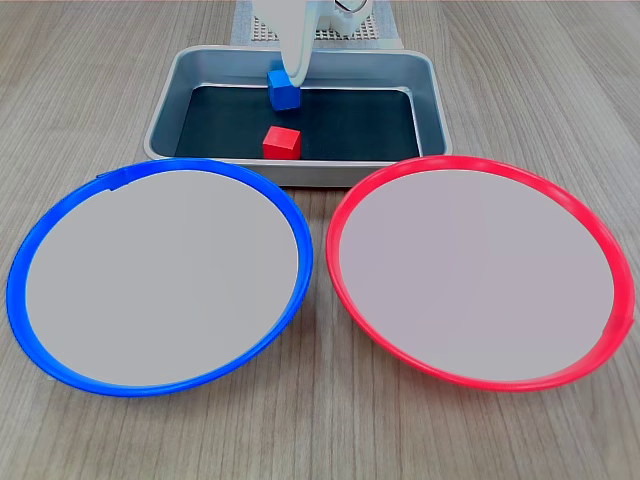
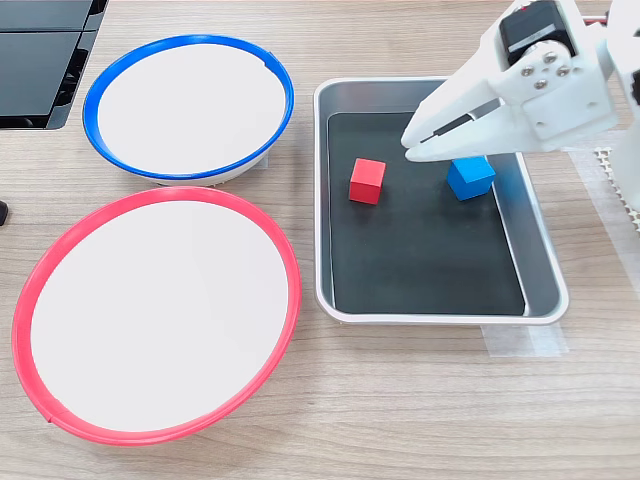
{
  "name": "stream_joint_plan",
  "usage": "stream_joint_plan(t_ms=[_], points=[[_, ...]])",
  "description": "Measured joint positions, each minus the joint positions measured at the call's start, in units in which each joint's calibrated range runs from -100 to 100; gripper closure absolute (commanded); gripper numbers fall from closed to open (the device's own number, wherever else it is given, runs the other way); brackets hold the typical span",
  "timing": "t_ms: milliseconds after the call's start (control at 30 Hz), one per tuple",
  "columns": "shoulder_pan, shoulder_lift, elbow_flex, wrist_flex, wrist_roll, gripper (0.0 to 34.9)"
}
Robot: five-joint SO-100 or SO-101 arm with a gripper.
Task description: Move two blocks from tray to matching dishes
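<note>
Second exterior view: tray lengthwise top-to-bottom, 2 blocks inside.

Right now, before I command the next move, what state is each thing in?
Blue block: in the tray, under the gripper, not gripped.
Red block: in the tray, free, apart from the blue block.
Tray: holds both blocks.
Blue-rimmed dish: empty.
Red-rimmed dish: empty.
Gripper: above the blue block, nearly closed, holding nothing.

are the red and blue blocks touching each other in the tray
Apart. In the second exterior view, dark tray floor shows plainly between the red block and the blue block.
</note>
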Motion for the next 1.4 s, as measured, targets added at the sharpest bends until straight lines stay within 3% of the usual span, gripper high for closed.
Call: stream_joint_plan(t_ms=[500, 600, 667, 700, 900, 1033, 1233, 1333, 1367, 1400], points=[[-1.1, 0.3, 0.0, -0.4, 1.1, 34.8], [1.1, 12.6, -5.4, -1.1, 2.0, 34.4], [1.0, 21.6, -11.5, -1.2, 3.2, 29.4], [1.9, 31.3, -16.5, -1.7, 3.8, 23.5], [2.3, 50.3, -24.2, -5.6, 6.3, 18.2], [3.4, 59.2, -27.1, -8.2, 7.2, 17.2], [3.5, 67.4, -30.8, -9.3, 7.4, 18.1], [3.5, 71.2, -33.3, -9.3, 7.3, 25.1], [3.4, 73.5, -34.8, -9.3, 7.2, 32.9], [3.3, 74.2, -35.3, -9.2, 7.2, 34.6]])
